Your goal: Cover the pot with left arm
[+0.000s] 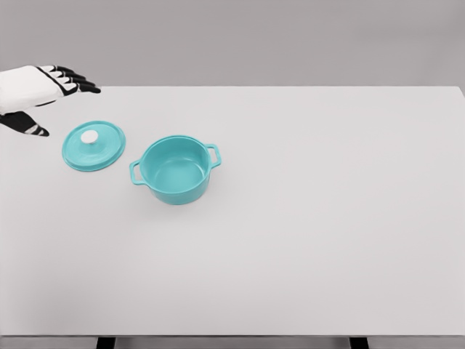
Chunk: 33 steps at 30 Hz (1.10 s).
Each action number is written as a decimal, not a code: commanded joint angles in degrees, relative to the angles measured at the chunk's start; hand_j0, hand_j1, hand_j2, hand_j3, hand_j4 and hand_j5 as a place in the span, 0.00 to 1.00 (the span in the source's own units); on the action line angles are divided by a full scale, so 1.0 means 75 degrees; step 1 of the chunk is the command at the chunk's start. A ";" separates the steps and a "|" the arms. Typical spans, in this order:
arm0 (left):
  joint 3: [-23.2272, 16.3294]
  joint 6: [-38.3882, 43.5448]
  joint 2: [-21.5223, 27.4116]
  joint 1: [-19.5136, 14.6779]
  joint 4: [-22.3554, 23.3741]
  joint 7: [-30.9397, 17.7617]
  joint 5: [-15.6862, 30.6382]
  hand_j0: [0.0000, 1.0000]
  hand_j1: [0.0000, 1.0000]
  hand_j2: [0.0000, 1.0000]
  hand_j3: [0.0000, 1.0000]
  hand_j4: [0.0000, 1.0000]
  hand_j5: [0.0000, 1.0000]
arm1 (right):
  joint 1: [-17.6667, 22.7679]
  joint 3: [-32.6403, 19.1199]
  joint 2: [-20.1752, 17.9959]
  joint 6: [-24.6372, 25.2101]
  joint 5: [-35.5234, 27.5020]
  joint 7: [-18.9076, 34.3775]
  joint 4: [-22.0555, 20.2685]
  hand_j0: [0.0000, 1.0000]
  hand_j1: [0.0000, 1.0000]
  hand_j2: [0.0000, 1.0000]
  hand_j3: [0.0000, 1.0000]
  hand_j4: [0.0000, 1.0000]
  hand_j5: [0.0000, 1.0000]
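Observation:
A teal pot (174, 169) with two side handles stands uncovered on the white table (312, 218), left of the middle. Its teal lid (93, 145), with a white knob on top, lies flat on the table just to the pot's left, apart from it. My left hand (52, 91) hovers at the far left edge, up and to the left of the lid, fingers spread and holding nothing. The thumb points down toward the table. The right arm does not show.
The white table fills most of the view, with its front edge near the bottom. A plain grey wall stands behind it.

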 commanded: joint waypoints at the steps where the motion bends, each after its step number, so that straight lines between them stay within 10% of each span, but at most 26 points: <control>1: -0.0038 0.0019 0.0003 0.0000 0.0026 -0.0004 0.0019 1.00 1.00 1.00 1.00 1.00 1.00 | 0.0000 -0.0009 -0.0001 0.0006 -0.0018 0.0004 0.0011 1.00 1.00 1.00 1.00 1.00 1.00; 13: -0.0647 0.0019 -0.0372 -0.0351 0.0519 -0.0006 -0.0848 1.00 1.00 1.00 1.00 1.00 1.00 | 0.0035 0.0014 -0.0001 0.0017 0.0005 0.0004 0.0023 1.00 1.00 1.00 1.00 1.00 1.00; 19: -0.4490 0.0019 0.0004 -0.3022 0.1386 -0.0006 0.0160 1.00 1.00 1.00 1.00 1.00 1.00 | 0.0035 0.0014 -0.0001 0.0017 0.0005 0.0004 0.0023 1.00 1.00 1.00 1.00 1.00 1.00; 33: -0.4995 0.0019 -0.0559 -0.3410 0.2382 -0.0006 0.0125 1.00 1.00 1.00 1.00 1.00 1.00 | 0.0035 0.0014 -0.0001 0.0017 0.0005 0.0004 0.0023 1.00 1.00 1.00 1.00 1.00 1.00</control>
